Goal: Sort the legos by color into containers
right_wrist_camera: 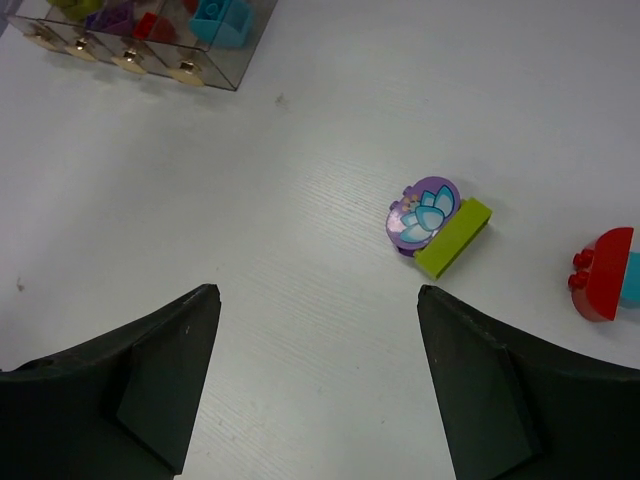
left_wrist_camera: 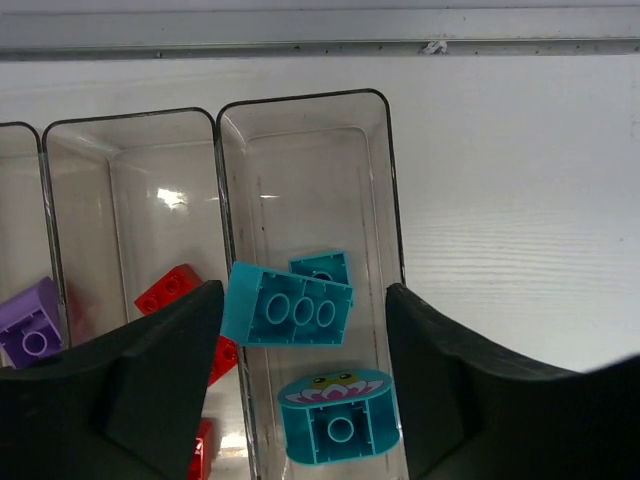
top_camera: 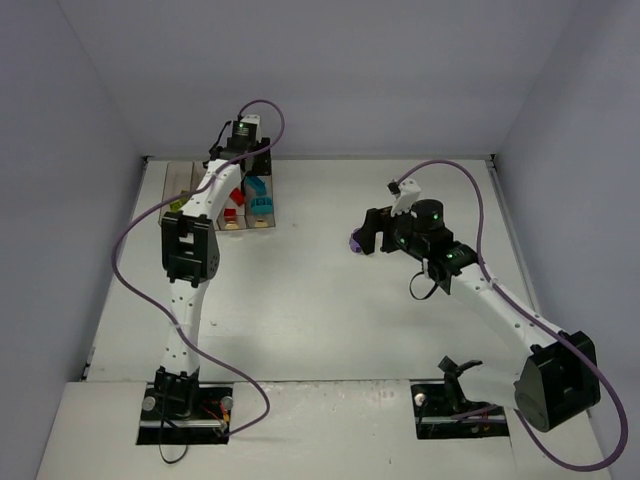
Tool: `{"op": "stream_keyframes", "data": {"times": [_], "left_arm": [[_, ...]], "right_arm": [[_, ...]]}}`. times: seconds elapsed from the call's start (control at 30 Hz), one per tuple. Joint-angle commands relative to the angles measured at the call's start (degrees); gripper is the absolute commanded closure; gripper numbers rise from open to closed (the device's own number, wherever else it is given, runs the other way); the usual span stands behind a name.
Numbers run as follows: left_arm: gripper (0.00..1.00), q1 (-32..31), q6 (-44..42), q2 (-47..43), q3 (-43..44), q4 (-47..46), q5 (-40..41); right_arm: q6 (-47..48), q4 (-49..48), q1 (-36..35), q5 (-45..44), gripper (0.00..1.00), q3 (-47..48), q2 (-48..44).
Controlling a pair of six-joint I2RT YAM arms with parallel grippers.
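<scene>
1. The purple lotus brick [right_wrist_camera: 425,212], joined to a lime green bar [right_wrist_camera: 452,236], lies on the table [right_wrist_camera: 300,150], well apart from the containers [right_wrist_camera: 215,60]. The bar's long axis slants near-left to far-right.
2. It sits just ahead of the right gripper [right_wrist_camera: 318,300], toward its right finger. The jaws are wide apart and empty.
3. The left gripper [left_wrist_camera: 305,300] is farther off, spread over the end bin.
</scene>
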State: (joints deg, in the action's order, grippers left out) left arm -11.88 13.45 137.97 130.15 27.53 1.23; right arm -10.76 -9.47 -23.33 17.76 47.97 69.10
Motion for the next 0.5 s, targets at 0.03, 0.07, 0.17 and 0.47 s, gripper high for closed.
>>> {"op": "stream_keyframes", "data": {"times": [0.03, 0.07, 0.17, 0.47], "left_arm": [[0.38, 0.37, 0.69, -7.80, -1.29, -2.14, -1.23], [0.37, 0.37, 1.22, -8.59, -2.08, -1.87, -1.23], [0.37, -0.07, 3.51, -13.68, -6.74, -1.78, -3.25], [0.37, -3.41, 9.31, -31.61, -22.99, -0.01, -7.47]], "right_arm": [[-4.43, -2.13, 0.22, -7.81, 0.25, 0.55, 3.14], [-4.96, -2.13, 0.39, -8.18, 0.25, 0.64, 4.62], [-7.34, -2.21, 0.48, -10.90, 0.30, 0.73, 7.88], [-12.26, -2.83, 0.74, -14.85, 0.42, 5.55, 18.52]]}}
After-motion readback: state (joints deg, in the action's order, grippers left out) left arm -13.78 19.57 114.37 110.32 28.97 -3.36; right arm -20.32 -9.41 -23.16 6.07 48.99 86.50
